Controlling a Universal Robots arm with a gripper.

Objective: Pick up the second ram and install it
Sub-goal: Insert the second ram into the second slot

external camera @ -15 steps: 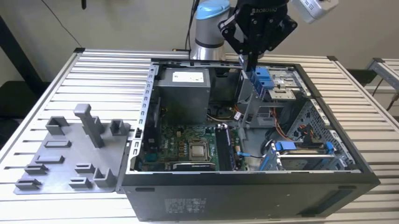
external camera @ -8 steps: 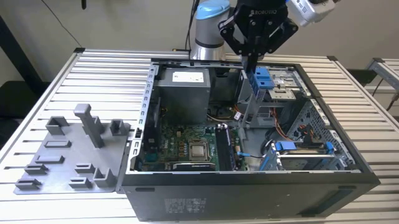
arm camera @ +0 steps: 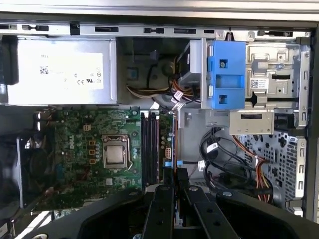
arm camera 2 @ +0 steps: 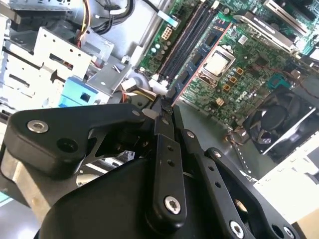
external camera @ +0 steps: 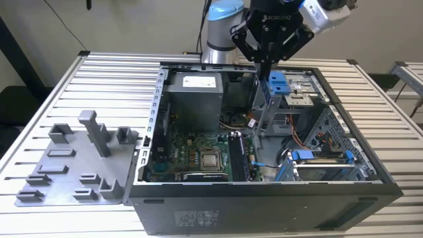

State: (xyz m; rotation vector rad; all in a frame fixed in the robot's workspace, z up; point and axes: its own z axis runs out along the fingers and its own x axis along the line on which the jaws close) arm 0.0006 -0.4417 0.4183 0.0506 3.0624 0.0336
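My gripper (external camera: pixel 264 61) hangs high over the open computer case (external camera: pixel 264 191), above its rear half. Its fingers are closed to a narrow slit in both wrist views (arm camera: pixel 175 180) (arm camera 2: pixel 167 99). A thin dark strip, seen edge-on, sits in that slit; it looks like the second ram (arm camera: pixel 175 201). The dark memory slots (arm camera: pixel 149 149) lie on the green motherboard below, beside the processor socket (arm camera: pixel 114 154), a little to one side of the fingertips. In the exterior view these slots (external camera: pixel 238 156) sit well below the gripper, toward the case front.
A grey plastic fixture (external camera: pixel 66 168) with upright posts lies on the slatted table at the exterior view's left. Inside the case are the power supply (external camera: pixel 195 94), a blue drive bracket (external camera: pixel 279 82), a blue-tabbed drive cage (external camera: pixel 317 161), loose cables (arm camera: pixel 219 159) and a fan (arm camera: pixel 30 164).
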